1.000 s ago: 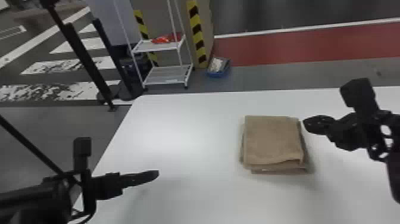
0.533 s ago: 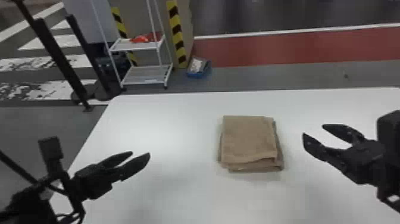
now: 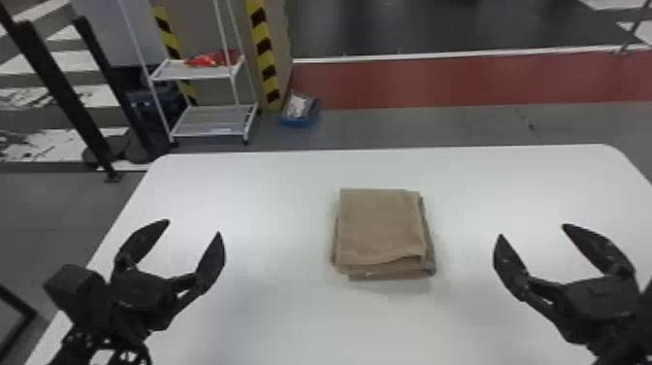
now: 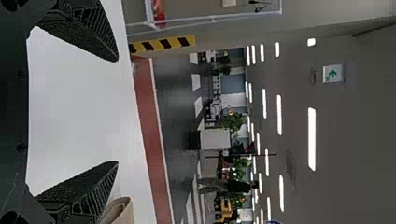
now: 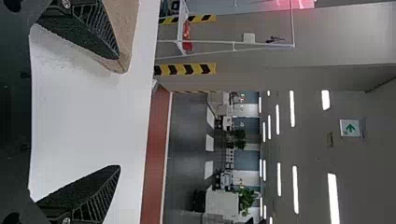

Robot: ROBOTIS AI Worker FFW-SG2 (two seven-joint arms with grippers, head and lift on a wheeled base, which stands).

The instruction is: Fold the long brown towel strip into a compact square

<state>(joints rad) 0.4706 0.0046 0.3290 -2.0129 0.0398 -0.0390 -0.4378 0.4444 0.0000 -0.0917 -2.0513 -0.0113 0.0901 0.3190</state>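
Note:
The brown towel (image 3: 381, 228) lies folded into a compact, roughly square stack near the middle of the white table, its lower layers poking out slightly at the near and right edges. To its left, my left gripper (image 3: 190, 234) is spread open with nothing between its fingers. My right gripper (image 3: 532, 231) stands to the towel's right, also open and holding nothing. In the left wrist view, a bit of the towel (image 4: 118, 212) appears beside one finger of the left gripper (image 4: 116, 112). In the right wrist view, the towel (image 5: 125, 28) is partly behind one finger of the right gripper (image 5: 119, 112).
The white table (image 3: 271, 194) extends around the towel. Beyond its far edge stand a white wire shelf (image 3: 213, 119) with a red item on it, a blue bin (image 3: 299, 110) on the floor, and black posts at the left.
The right gripper has opened wide, and both grippers have swung to point forward on either side of the towel. The head view has shifted. The towel keeps its folded shape.

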